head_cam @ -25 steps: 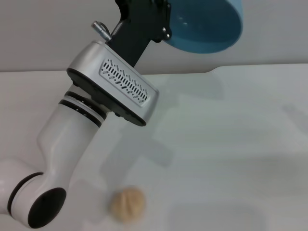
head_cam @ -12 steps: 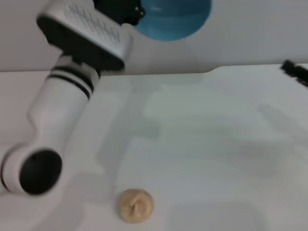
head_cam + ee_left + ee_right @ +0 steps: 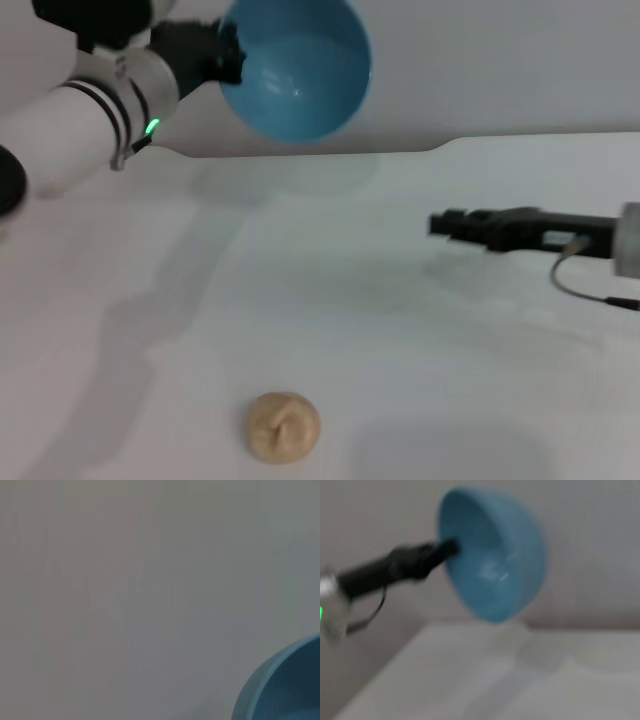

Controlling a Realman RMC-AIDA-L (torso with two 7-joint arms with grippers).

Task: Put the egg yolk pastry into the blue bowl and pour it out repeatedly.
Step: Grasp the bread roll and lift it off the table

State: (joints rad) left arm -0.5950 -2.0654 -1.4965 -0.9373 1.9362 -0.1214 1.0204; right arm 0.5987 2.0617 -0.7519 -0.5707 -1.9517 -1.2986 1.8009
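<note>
The egg yolk pastry [image 3: 284, 427] lies loose on the near worktop [image 3: 420, 330], out of the empty blue bowl [image 3: 296, 68], so a pour looks done. The left gripper [image 3: 222, 55] grasps the tilted bowl's rim, held high at far left. The right gripper [image 3: 447, 223] hovers at right, its fingers' state unclear, so reloading the pastry remains.

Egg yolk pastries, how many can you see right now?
1. The egg yolk pastry lies on the white table, near its front edge; the tilted blue bowl shows empty.

One pastry [image 3: 284, 428], one bowl [image 3: 296, 70] (blue)
</note>
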